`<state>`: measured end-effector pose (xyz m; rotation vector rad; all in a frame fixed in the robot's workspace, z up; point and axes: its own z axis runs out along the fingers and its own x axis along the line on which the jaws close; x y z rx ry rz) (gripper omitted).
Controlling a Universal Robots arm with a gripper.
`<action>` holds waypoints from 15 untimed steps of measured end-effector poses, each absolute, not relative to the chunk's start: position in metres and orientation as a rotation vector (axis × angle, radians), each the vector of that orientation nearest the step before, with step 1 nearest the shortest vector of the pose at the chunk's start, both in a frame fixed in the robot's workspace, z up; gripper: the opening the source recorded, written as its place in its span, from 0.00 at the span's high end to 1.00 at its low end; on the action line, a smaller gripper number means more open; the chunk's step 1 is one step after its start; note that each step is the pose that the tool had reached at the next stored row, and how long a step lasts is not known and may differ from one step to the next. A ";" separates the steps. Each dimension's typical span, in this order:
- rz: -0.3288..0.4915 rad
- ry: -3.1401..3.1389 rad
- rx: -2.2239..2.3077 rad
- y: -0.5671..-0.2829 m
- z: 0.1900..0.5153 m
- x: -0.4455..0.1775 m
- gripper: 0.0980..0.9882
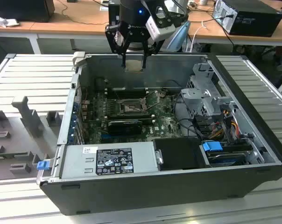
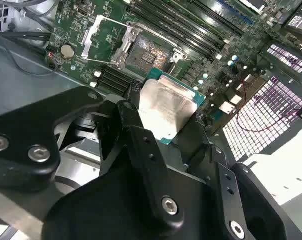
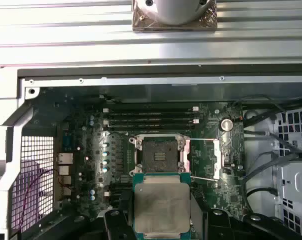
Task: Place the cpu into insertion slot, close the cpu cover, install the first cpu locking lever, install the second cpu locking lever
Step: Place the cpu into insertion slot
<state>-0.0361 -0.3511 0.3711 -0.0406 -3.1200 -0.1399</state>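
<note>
Nearest in exterior view: open PC case (image 1: pixel 155 191) on ribbed metal bench (image 1: pixel 33 79), w/ silver power supply (image 1: pixel 110 158) along front edge and blue-tabbed drive bay (image 1: pixel 212 146) toward exterior view's right. Deeper in, green motherboard (image 1: pixel 164 123) flat on case floor. Near its middle, insertion slot (image 3: pixel 157 155): square, dark, silver-rimmed, contact field exposed. Cpu cover (image 2: pixel 87 39) swung open beside slot, green board visible thru cut-out. Just past slot, row of long black memory slots (image 3: pixel 151 115). Farther back and higher, gripper (image 1: pixel 134 65) hanging over case's far wall, clamped wide on cpu (image 3: pixel 161 207). Black fingers (image 2: pixel 128 115) pressing two opposite edges, pale metal face turned up, plain in both wrist views. Cpu in the air, well apart from slot, not touching board. Behind all that, tan desk (image 1: pixel 75 23) w/ cables and a black box (image 1: pixel 250 16) toward exterior view's right.
</note>
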 end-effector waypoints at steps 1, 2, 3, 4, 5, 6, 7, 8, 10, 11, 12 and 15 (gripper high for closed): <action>-0.140 -3.120 -0.051 -0.351 0.371 -0.036 0.50; -0.140 -3.120 -0.058 -0.351 0.371 -0.036 0.50; -0.140 -3.120 -0.062 -0.351 0.371 -0.036 0.50; -0.140 -3.120 -0.066 -0.351 0.371 -0.036 0.50; -0.140 -3.120 -0.069 -0.351 0.371 -0.036 0.50; -0.140 -3.120 -0.070 -0.351 0.371 -0.036 0.50; -0.140 -3.120 -0.072 -0.351 0.371 -0.036 0.50; -0.140 -3.120 -0.074 -0.351 0.371 -0.036 0.50; -0.140 -3.120 -0.078 -0.351 0.371 -0.036 0.50; -0.140 -3.120 -0.081 -0.351 0.371 -0.036 0.50; -0.140 -3.120 -0.081 -0.351 0.371 -0.036 0.50; -0.140 -3.120 -0.081 -0.351 0.371 -0.036 0.50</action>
